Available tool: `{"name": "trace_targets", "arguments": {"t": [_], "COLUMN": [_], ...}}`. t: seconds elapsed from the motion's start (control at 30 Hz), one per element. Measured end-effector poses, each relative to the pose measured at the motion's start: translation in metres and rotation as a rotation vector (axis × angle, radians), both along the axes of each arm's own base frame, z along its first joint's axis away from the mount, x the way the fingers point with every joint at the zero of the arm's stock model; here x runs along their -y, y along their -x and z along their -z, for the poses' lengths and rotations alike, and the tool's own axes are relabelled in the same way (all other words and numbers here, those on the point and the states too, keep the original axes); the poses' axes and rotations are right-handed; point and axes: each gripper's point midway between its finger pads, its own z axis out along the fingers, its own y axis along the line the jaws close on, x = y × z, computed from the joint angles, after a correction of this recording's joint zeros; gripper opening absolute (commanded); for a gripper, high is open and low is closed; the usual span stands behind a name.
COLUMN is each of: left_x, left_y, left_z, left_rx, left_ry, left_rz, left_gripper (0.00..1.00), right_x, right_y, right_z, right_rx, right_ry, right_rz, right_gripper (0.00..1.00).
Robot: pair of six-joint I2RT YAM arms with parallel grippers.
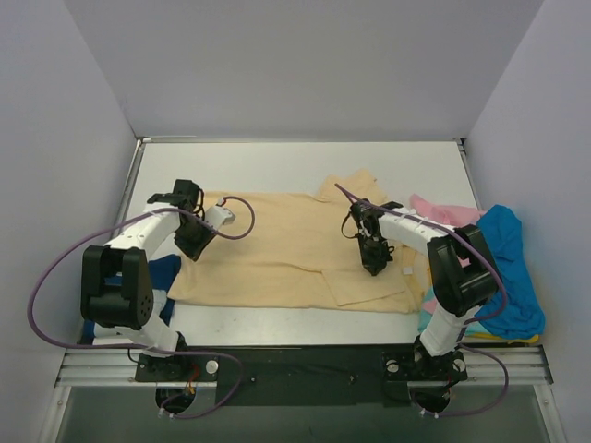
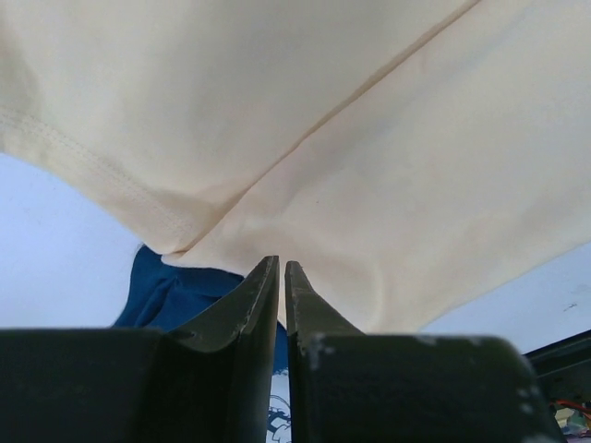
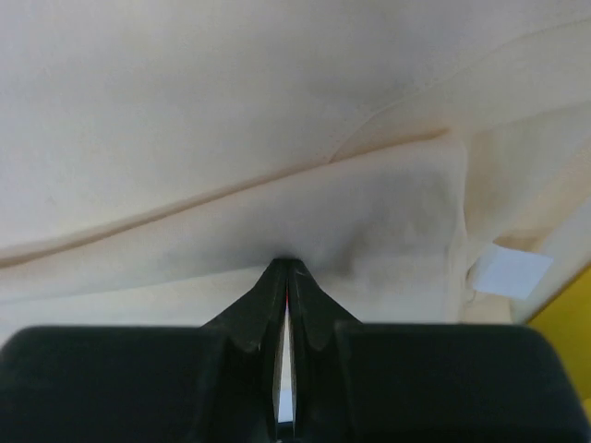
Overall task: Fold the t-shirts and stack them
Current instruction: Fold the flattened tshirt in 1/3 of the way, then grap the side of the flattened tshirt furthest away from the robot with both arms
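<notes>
fold step on wide tan cotton t-shirt (image 1: 277, 245), spread mid white table (image 1: 277, 166). my right pincer (image 3: 286, 265) was shut but empty just above the cloth; left pincer (image 2: 280, 268) nearly closed, holding nothing above the hem. next probably needed both lifting together, carrying cloth across.

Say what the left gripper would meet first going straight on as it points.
The tan t-shirt: its edge lies right ahead of the left gripper, tips nearly shut, still above it; a navy t-shirt shows just below.
</notes>
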Motion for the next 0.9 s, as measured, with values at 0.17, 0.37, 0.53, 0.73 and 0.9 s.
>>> {"name": "trace_targets", "arguments": {"t": [0.17, 0.37, 0.53, 0.73, 0.9], "left_x": [0.008, 0.025, 0.032, 0.037, 0.035], "left_y": [0.004, 0.04, 0.048, 0.006, -0.068], "left_z": [0.003, 0.028, 0.032, 0.0, -0.043], "left_rx": [-0.013, -0.118, -0.14, -0.037, 0.123], "left_ry": [0.005, -0.012, -0.013, 0.02, 0.081], "left_rz": [0.022, 0.101, 0.109, 0.07, -0.023], "left_gripper": [0.18, 0.18, 0.19, 0.39, 0.51], "right_x": [0.024, 0.051, 0.061, 0.028, 0.008], "right_y": [0.001, -0.004, -0.007, -0.044, -0.127], "right_z": [0.004, 0.003, 0.001, -0.034, -0.12], "right_rx": [-0.009, -0.009, -0.025, 0.045, 0.3], "right_ry": [0.07, 0.093, 0.082, -0.079, -0.232], "right_rz": [0.107, 0.198, 0.195, 0.125, 0.101], "right_gripper": [0.0, 0.0, 0.01, 0.39, 0.5]}}
